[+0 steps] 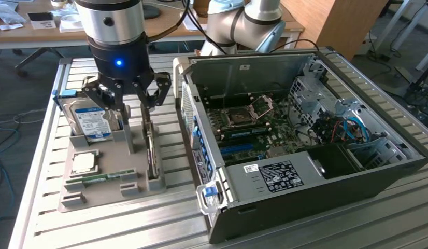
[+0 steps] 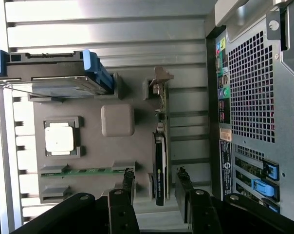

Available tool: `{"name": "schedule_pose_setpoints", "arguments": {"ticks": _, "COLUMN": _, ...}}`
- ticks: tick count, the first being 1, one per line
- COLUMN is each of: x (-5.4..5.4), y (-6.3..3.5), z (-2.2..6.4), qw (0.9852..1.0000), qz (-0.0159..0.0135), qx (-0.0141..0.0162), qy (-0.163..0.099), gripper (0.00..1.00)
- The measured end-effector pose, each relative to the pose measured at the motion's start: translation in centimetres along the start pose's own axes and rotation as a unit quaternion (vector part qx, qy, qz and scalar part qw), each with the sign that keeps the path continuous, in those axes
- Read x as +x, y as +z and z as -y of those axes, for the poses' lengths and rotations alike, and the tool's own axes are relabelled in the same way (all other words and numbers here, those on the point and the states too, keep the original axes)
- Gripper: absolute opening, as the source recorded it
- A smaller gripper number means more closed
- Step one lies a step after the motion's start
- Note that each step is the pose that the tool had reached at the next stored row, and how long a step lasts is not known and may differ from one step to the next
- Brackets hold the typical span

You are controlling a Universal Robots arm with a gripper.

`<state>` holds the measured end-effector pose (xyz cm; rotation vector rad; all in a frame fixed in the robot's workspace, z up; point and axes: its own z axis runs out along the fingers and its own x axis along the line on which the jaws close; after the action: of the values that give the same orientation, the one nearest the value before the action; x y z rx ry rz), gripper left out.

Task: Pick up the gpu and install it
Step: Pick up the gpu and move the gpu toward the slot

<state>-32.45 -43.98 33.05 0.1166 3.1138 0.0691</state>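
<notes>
Gripper jaws apart, poised over the gpu, one finger on each side, no contact that I see. Gpu stands on edge in the tray beside the case. Nothing lifted; pick-up and install both remain.

You see one gpu, one hard drive, one processor chip, one RAM stick, one grey tray, one open computer case and one gripper.
</notes>
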Motion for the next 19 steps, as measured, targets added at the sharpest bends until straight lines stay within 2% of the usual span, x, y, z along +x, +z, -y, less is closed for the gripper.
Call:
{"name": "schedule_pose_setpoints", "arguments": {"ticks": 14, "x": -0.12, "y": 0.09, "z": 0.00, "qw": 1.0000, "qz": 0.0001, "qx": -0.0001, "qy": 0.000, "gripper": 0.47}}
{"name": "schedule_pose_setpoints", "arguments": {"ticks": 19, "x": -0.12, "y": 0.75, "z": 0.02, "qw": 1.0000, "qz": 0.0001, "qx": -0.0001, "qy": 0.000, "gripper": 0.47}}
